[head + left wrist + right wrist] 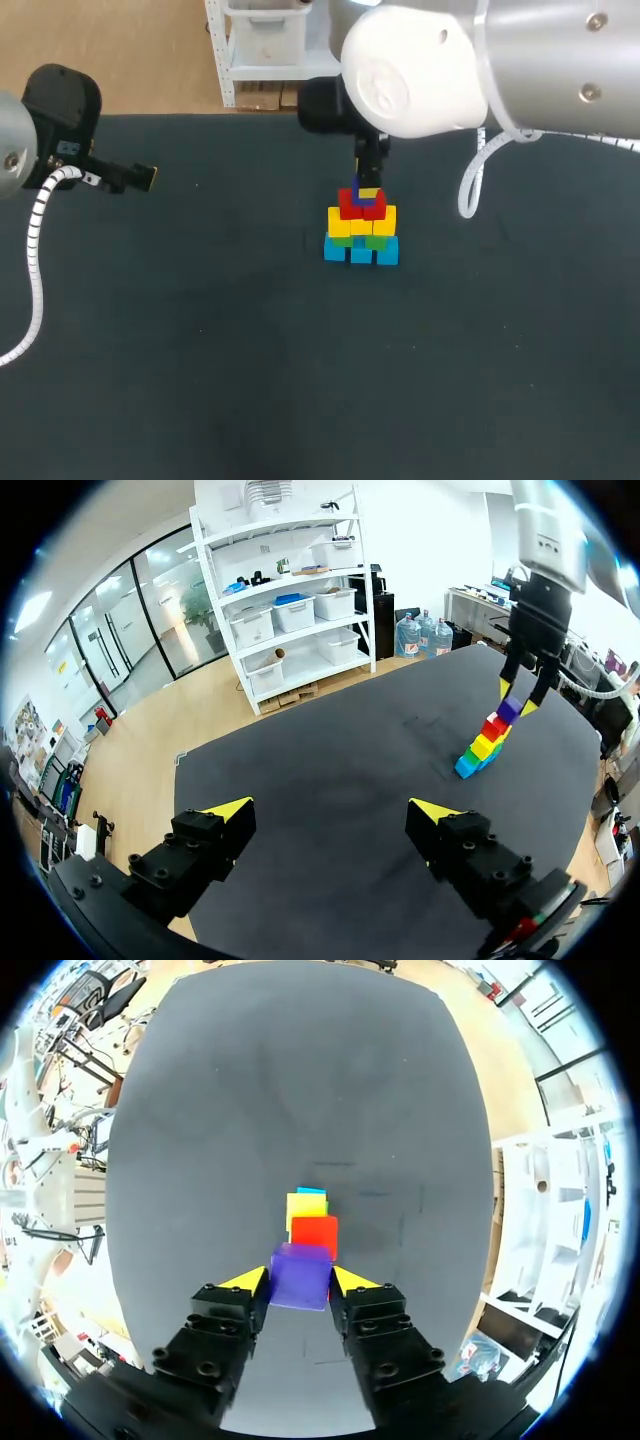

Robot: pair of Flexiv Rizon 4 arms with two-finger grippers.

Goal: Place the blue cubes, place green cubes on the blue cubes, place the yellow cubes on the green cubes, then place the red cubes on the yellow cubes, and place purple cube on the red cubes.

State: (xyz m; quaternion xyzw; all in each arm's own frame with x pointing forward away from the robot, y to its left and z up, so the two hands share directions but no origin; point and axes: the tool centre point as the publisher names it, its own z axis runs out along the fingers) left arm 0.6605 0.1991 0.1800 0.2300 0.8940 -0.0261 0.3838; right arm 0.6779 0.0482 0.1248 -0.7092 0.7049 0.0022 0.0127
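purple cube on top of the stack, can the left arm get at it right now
Probably not. The right pincer is opening around the small purple cube atop the stack of coloured cubes, covering two of its sides. The left pincer is open, far off, with bare table between.

The worktop (200, 380) was plain dark charcoal. The blue cubes (361, 253), green cubes (376, 241), yellow cubes (361, 224), red cubes (361, 206) and purple cube (300, 1275) were unpatterned. The left pincer (330, 810) and right pincer (299, 1280) were black, yellow-tipped.

Looks like a robotics lab: wide dark work table (200, 380), with left arm (60, 105) and right arm (520, 60) reaching in from opposite sides (both bulky, silver-white machines).
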